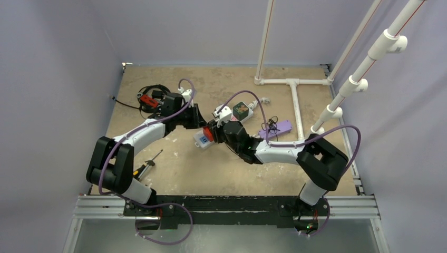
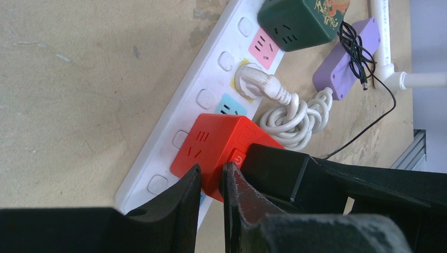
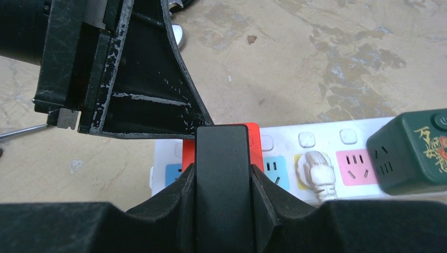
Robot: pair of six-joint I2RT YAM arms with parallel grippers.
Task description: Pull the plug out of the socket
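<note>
The long white power strip [image 1: 202, 141] lies slanted mid-table and shows in the left wrist view [image 2: 211, 79] and the right wrist view [image 3: 316, 138]. A red cube plug [image 2: 211, 142] sits in it near one end [image 1: 209, 133] [image 3: 254, 139]. A black block-shaped plug [image 3: 221, 158] stands against the red cube's side [image 2: 274, 168]. My right gripper [image 3: 221, 174] is shut on this black plug [image 1: 215, 132]. My left gripper [image 2: 212, 171] has its jaws almost together, shut on the red cube's edge.
A dark green cube [image 2: 298, 21] and a white corded plug [image 2: 258, 84] also sit in the strip. A flat purple bar [image 1: 277, 128] with a thin black wire lies beyond. A screwdriver [image 1: 147, 164], black cables [image 1: 150, 98] and a white pipe frame [image 1: 295, 100] are around.
</note>
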